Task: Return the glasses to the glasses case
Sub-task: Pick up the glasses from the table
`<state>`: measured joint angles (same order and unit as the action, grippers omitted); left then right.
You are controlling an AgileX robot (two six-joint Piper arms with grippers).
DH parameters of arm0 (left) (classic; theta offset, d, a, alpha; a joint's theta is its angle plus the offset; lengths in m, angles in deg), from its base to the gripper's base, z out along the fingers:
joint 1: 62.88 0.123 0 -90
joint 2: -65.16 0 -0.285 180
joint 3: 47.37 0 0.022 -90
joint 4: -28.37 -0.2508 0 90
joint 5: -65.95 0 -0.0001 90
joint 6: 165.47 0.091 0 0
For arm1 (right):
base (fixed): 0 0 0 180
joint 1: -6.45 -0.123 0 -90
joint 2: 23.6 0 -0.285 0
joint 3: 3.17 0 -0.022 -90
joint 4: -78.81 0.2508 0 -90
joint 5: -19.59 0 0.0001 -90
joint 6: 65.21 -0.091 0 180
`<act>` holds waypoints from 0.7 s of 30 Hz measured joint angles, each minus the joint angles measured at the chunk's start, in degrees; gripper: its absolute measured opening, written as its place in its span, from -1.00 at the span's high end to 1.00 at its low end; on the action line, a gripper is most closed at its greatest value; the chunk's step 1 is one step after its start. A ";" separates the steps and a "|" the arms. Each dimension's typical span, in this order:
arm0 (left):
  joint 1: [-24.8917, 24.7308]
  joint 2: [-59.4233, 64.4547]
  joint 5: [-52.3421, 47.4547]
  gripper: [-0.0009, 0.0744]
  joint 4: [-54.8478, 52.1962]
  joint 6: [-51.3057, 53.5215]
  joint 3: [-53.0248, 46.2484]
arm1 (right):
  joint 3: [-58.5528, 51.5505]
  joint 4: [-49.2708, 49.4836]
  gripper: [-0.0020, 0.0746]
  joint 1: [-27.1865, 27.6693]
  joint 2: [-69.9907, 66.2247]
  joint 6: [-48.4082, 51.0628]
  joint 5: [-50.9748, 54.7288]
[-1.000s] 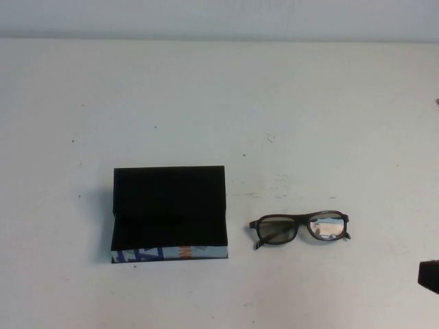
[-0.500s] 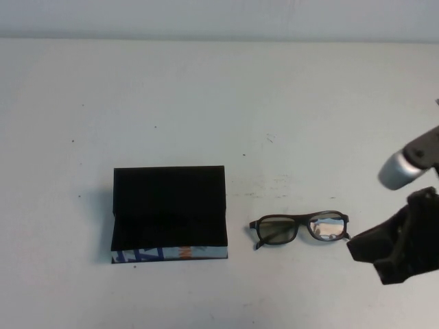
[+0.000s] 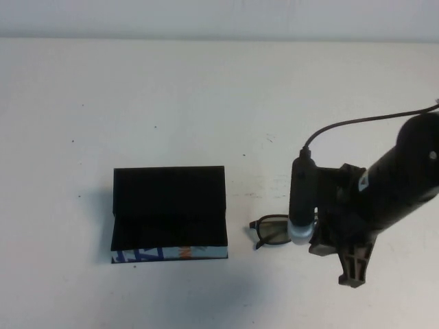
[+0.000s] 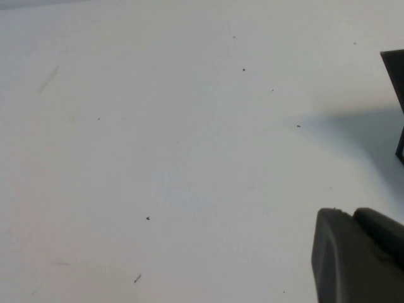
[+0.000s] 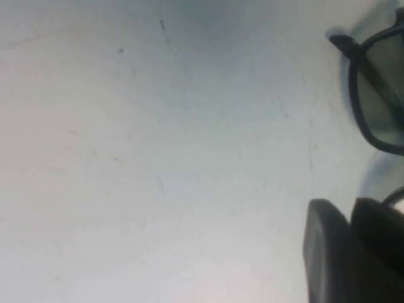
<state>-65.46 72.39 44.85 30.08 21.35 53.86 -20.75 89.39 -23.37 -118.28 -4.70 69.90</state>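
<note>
Matte black right arm [image 3: 401, 175], thin black cable, silver-capped black cylinder, black ribbed right claw [image 3: 353, 264].

We see a white table [image 3: 171, 96] filling nearly every view, its surface matte with small dark specks and faint scuff marks. A pale wall [image 3: 219, 17] runs along the table's far edge in the high view.

The worktop [image 3: 206, 89] looked smooth, matt white, flecked with small dark specks. The glasses case [image 3: 169, 214] was matt black, its front strip glossy with print. The glasses [image 3: 273, 230] had dark, shiny plastic-looking rims. The right claw [image 3: 353, 267] was matt black.
</note>
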 joint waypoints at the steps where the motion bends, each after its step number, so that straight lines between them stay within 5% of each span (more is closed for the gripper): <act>1: 0.00 0.00 0.00 0.98 0.00 0.00 0.00 | 0.76 -0.32 0.83 0.00 -1.07 1.47 0.00; 11: 0.00 0.00 0.00 0.98 0.00 0.00 0.00 | 9.79 -7.89 -0.15 0.12 -11.62 5.28 0.00; 21: 0.00 0.00 0.00 0.98 0.00 0.00 0.00 | 14.97 -9.69 -0.26 0.12 -18.51 7.79 -0.15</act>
<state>-65.46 72.39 44.85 30.08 21.35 53.86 -5.79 79.71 -23.25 -136.80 3.09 69.75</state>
